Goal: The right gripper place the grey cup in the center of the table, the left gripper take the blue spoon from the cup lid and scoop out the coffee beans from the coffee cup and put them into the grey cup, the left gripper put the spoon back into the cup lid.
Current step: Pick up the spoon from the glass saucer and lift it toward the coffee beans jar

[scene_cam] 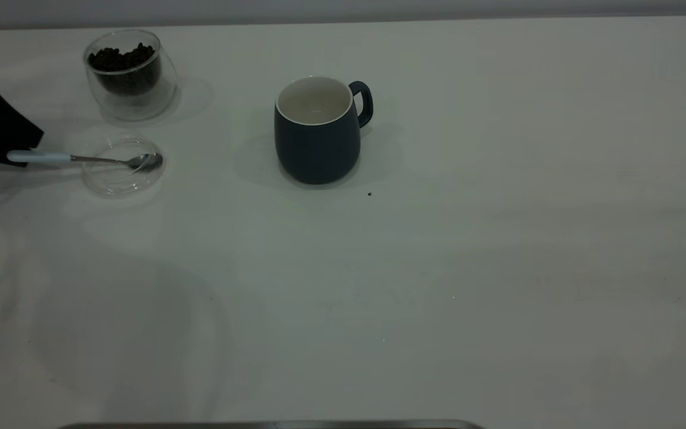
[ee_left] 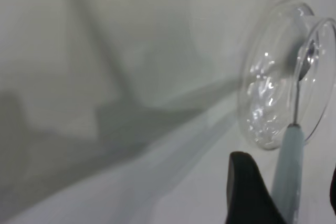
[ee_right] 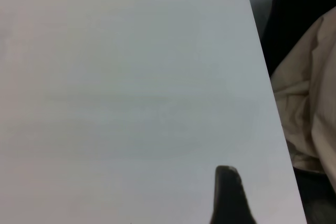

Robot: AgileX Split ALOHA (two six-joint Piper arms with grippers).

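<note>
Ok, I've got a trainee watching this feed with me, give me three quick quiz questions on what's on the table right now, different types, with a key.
1. True or false: the grey cup already holds coffee beans.
2. Multiple choice: the bowl of the blue spoon rests on
A. the cup lid
B. the coffee cup
C. the bare table
3. Fill in: the left gripper has its fingers on either side of the spoon's ____.

Key
1. False, its white inside looks empty.
2. A
3. handle; the right gripper is off at the table edge.
</note>
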